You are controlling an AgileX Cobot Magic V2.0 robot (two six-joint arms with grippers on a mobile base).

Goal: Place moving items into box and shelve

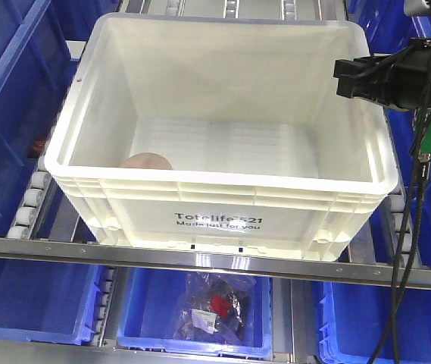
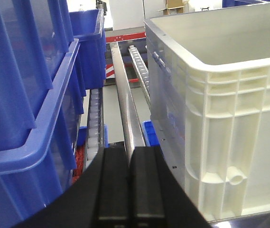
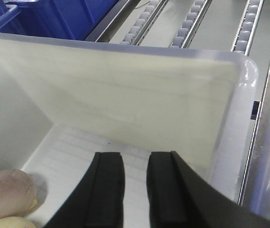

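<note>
Box: the white crate (image 1: 223, 205) printed "Totelife 521" sits on the shelf's roller rails (image 3: 191, 28), blue bins (image 1: 7, 98) beside and below it.
Pink-brown ball (image 3: 6, 190): on the crate floor, in its front-left corner.
Yellow ball (image 3: 9, 222): touching the pink one, nearer the front wall.
Right gripper (image 3: 135, 190): above the crate interior, fingers slightly parted, empty.
Left gripper (image 2: 129, 185): outside the crate's left wall, fingers pressed together, holding nothing.

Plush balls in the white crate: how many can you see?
2, both in one corner of the white crate: the pink-brown ball on the floor and a pale yellow ball touching it. Others may be hidden.
</note>
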